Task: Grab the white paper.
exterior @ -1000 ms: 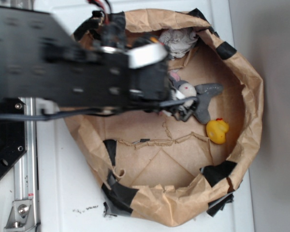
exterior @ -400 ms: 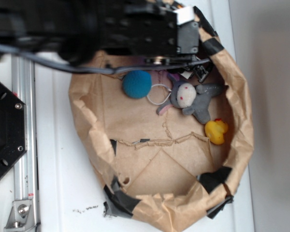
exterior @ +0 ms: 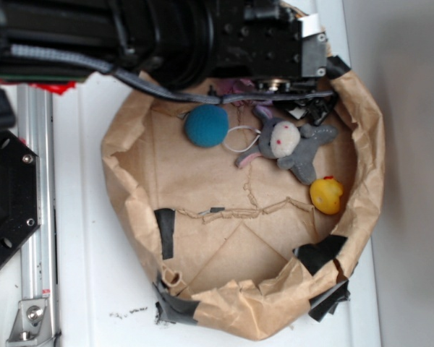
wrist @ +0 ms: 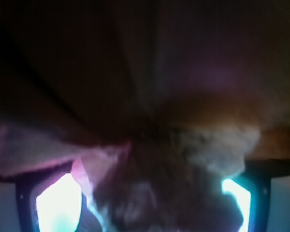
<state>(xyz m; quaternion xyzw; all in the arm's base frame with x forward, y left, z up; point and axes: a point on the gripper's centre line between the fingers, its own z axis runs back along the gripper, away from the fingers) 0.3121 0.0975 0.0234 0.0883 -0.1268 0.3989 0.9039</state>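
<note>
The white paper does not show in the exterior view; my black arm covers the far rim of the bag. My gripper (exterior: 312, 108) points down at the bag's far right corner, just above the grey plush bunny (exterior: 286, 141). The wrist view is dark and blurred. In it a pale grey lumpy mass (wrist: 210, 142), which looks like the white paper, fills the space close under the gripper (wrist: 145, 208). The two fingers (wrist: 25, 203) stand far apart at the frame's lower corners, so the gripper is open.
The brown paper bag (exterior: 126, 195), patched with black tape, walls the work area. Inside lie a blue ball (exterior: 206, 125) and a yellow duck (exterior: 326, 194). A metal rail (exterior: 36, 217) and a black mount (exterior: 3, 210) stand at the left.
My arm has swung from the bag's middle left to its far right rim. It has uncovered the blue ball and now covers the white paper. The bag's rim shifted slightly.
</note>
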